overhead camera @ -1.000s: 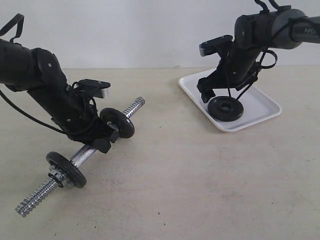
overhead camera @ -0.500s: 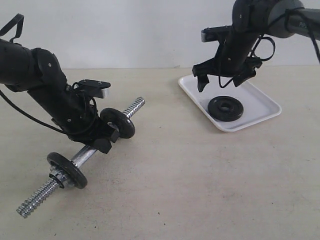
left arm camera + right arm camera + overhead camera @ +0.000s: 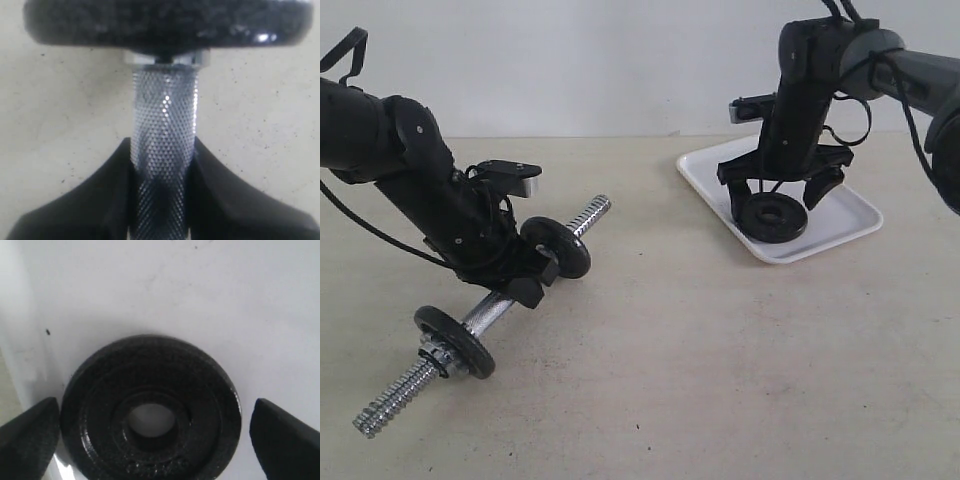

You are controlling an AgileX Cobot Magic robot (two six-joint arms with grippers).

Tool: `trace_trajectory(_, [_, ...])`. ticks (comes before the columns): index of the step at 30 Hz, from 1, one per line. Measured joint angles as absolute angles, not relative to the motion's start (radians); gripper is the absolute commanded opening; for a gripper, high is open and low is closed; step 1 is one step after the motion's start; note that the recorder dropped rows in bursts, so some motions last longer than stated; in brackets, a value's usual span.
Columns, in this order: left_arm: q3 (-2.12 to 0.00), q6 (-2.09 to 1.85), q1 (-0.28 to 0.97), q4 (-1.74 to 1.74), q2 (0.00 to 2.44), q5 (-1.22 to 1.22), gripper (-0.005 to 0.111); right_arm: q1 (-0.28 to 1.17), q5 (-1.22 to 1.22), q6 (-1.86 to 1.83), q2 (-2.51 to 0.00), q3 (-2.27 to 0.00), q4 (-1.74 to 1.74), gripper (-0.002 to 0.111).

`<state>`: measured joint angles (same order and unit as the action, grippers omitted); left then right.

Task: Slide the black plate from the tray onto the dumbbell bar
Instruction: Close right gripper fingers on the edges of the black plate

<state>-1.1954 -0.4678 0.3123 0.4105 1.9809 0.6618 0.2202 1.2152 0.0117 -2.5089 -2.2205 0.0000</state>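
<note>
At the lower left of the exterior view, the bar (image 3: pixel 488 310) is resting slantwise on the table (image 3: pixel 700 370), with one threaded end pointing toward the bottom corner. A near disc (image 3: pixel 455 340) is already sitting on it, and a far disc (image 3: pixel 560 247) is sitting further up the rod. Between them the left tool (image 3: pixel 535 280) is clamping the bar. In the left wrist view its fingers (image 3: pixel 100 200) are pressing both sides of the knurled bar (image 3: pixel 164 150). The upper threaded end, past the far disc, is showing bare.

Farther back, at the upper right, the tray (image 3: pixel 845 215) is carrying the plate (image 3: pixel 772 218), which is lying flat toward the tray's lower left. The right tool (image 3: pixel 777 203) is hanging just over it, spread wide and holding nothing. In the right wrist view its fingers (image 3: pixel 280 440) are flanking the plate (image 3: pixel 150 410), with a clear gap on one side and too little on the other to tell.

The task is looking barely begun. The bar is being steadied, but the plate is not yet gripped. Closing on it, lifting it, carrying it across, lining its hole up with a threaded end and sliding it on all appear left to do.
</note>
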Motion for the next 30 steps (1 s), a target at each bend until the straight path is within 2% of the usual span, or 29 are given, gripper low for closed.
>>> trace_trajectory(15, [-1.195, -0.472, 0.312, 0.411, 1.981, 0.662, 0.004, 0.186, 1.215, 0.012, -2.509, -2.220, 0.108, 0.090])
trace_trajectory(30, [-1.195, -0.474, 0.312, 0.411, 1.981, 0.662, 0.004, 0.186, 1.215, 0.012, -2.529, -2.220, 0.075, 0.090])
